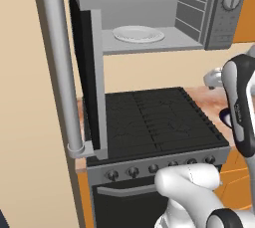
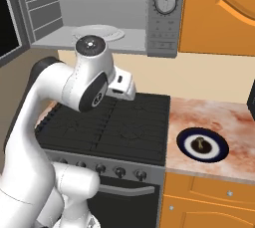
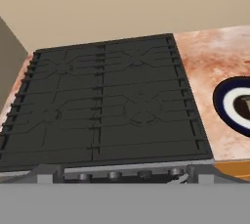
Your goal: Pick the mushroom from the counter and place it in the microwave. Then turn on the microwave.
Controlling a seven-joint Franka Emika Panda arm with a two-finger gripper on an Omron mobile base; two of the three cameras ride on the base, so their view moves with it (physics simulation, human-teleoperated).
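Already the microwave is standing open in the left base view, its door swinging far out over the left side of the black stove top, and a white plate is waiting inside. That door is the likely trouble: a wide swing of the arm towards the cavity could be clipping its edge or the long handle. The arm's dark-banded link is covering the right edge here, hiding most of the counter behind it.

Seen from the right base view, the mushroom is sitting in the middle of a dark-rimmed dish on the counter, just beside the stove top and well apart from the microwave. It is tiny, so a slightly off-centre pinch would probably be pushing it across the dish or knocking it off. The hand's fingers are turned away, so I cannot tell from here whether the jaws are apart or together. The round knob is showing clearly on the panel.

Looking through the hand view, the dish is being cut off at the right edge and the mushroom is showing as only a dark sliver there. The finger tips are showing wide apart along the bottom, so the gripper is open.
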